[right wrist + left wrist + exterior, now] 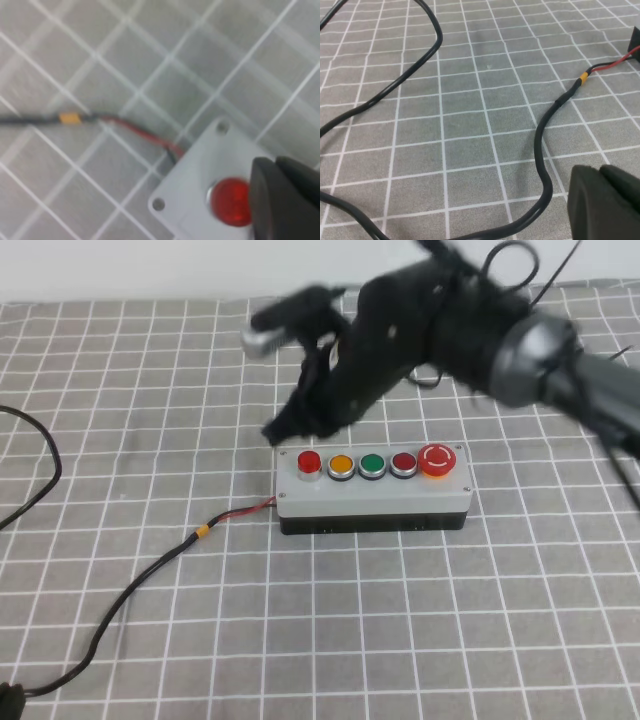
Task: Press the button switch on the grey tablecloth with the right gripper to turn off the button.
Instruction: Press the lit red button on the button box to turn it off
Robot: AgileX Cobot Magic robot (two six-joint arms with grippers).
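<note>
Right wrist view: right tool (285,200) (jaw state unclear) hovers beside the button (231,201) on the button switch (192,192).

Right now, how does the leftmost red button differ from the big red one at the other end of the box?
The button is small, a plain raised cap with a silver collar; the mushroom button is larger, with white markings. The button sits at the cable end, nearest the right gripper; the mushroom button sits farthest away. Both are red and round.

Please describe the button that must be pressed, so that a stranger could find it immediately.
On the grey tablecloth lies the button switch, a light-grey box carrying five round buttons in a row. The button is the leftmost one, at the cable end: a small raised bright-red cap.
</note>
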